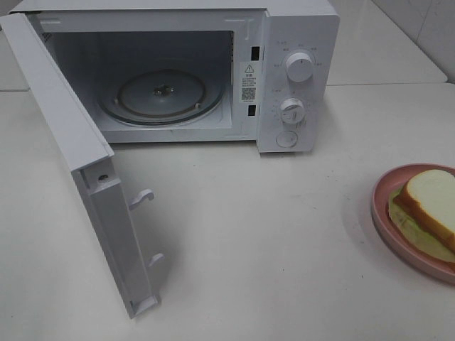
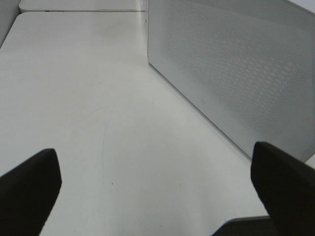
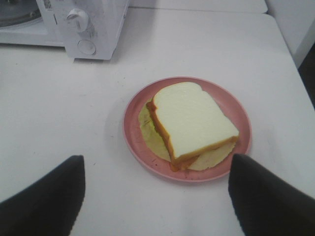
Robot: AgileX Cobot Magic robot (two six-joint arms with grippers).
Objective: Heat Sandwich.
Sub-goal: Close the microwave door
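Note:
The sandwich lies on a round pink plate at the right edge of the table in the high view; its top is a white bread slice with tan crust, with red and pale green filling under it. Neither gripper shows in the high view. In the right wrist view, my right gripper is open and short of the sandwich and the plate, touching neither. My left gripper is open over bare table beside the microwave door, holding nothing.
The white microwave stands at the back with its door swung wide toward the front left. A glass turntable sits inside. Two knobs and a button are on its right panel. The microwave's knob corner shows beyond the plate.

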